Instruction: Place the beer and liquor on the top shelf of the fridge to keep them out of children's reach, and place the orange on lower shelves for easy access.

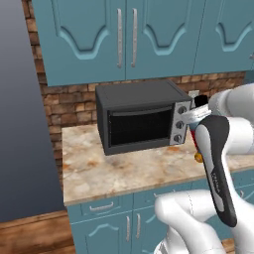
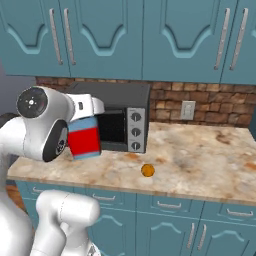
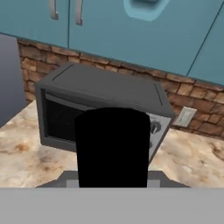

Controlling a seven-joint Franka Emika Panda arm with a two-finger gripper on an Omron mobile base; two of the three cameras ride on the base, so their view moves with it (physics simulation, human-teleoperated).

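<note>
So I've got the liquor (image 2: 84, 142) clamped in my claw (image 3: 112, 186), lifted clear of the worktop (image 2: 200, 155) in front of the countertop oven (image 1: 141, 116) (its black cap (image 3: 112, 146) blocks most of my hand camera). The orange (image 2: 147, 170) sits near the worktop's front edge, just right of the oven. Carry step, I'd say: the bottle's up, not shelved yet. Next I probably need to swing right, away from the plain grey wall (image 1: 25, 114), and find that top shelf, keeping the bottle upright.
</note>
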